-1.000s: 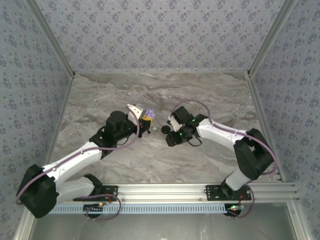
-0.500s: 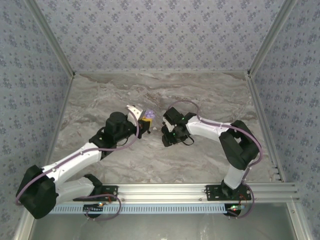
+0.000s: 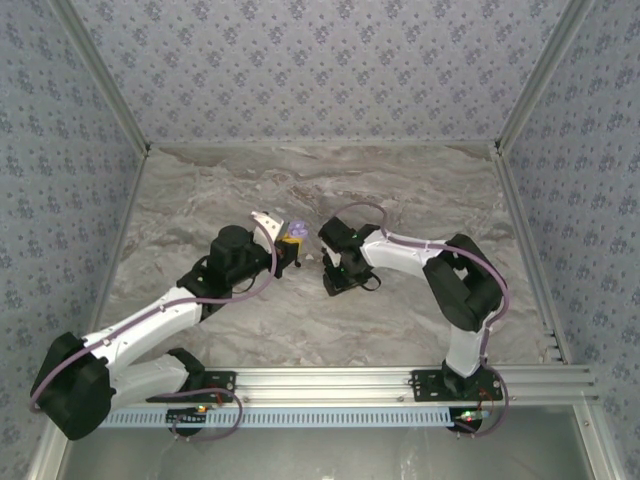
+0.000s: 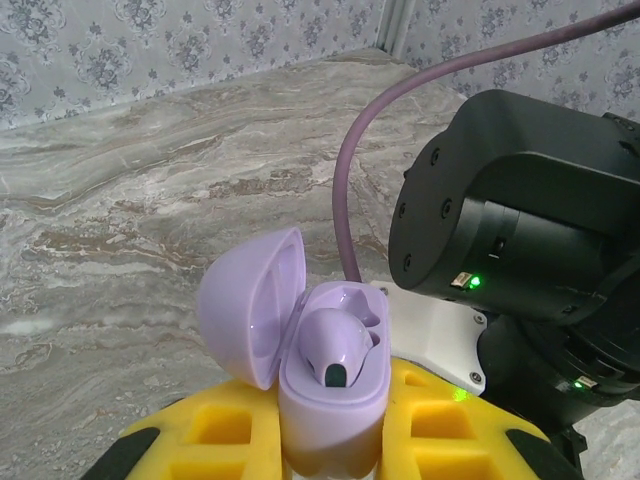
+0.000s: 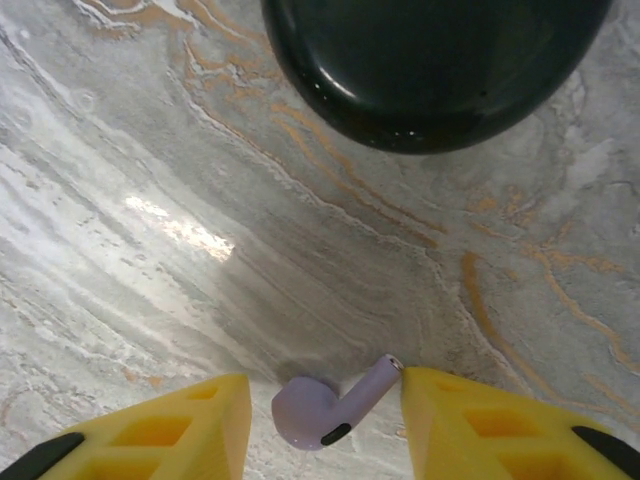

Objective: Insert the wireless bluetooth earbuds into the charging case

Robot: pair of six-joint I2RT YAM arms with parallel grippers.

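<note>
I see the marbled tabletop (image 3: 400,190). My left fingers (image 3: 291,243) are clamped on the lilac charging case (image 4: 330,400), lid up, with one earbud (image 4: 335,345) seated inside. My right fingers (image 3: 330,270) stand apart, straddling the loose earbud (image 5: 325,405) lying flat, with a glossy black disc (image 5: 430,60) just beyond.
</note>
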